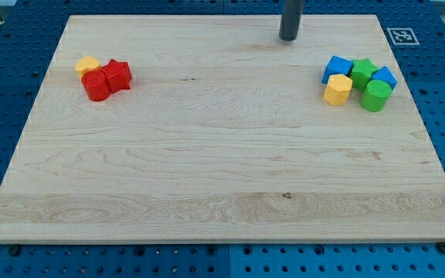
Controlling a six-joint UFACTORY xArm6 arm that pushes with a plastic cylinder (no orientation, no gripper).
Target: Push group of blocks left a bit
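The rod enters from the view's top edge, so its upper part is cut off; only a short dark length shows, ending in my tip (288, 37). There is no pincer on this arm to open or close, and the tip touches no block.

Taking the tip as the landmark: down and to the view's right of it, well apart, sits a tight group of five blocks near the right edge of the table (207, 177). It counts two blue, two green and one yellow: a blue block (335, 67) nearest the tip, a green star-like block (362, 72) just beyond it, a second blue block (385, 76) partly hidden behind the greens (its shape is hard to make out), a green cylinder (375, 96) below those, and a yellow block (337, 89) at the group's lower left.

Far to the view's left of the tip and lower lies a second cluster of three: a yellow block (87, 65), a red cylinder (96, 86) and a red star-like block (117, 75), all touching.

A printed marker tag (402, 35) lies right of the tip, beside the table's top right corner. Bare wood lies between the tip and either cluster.
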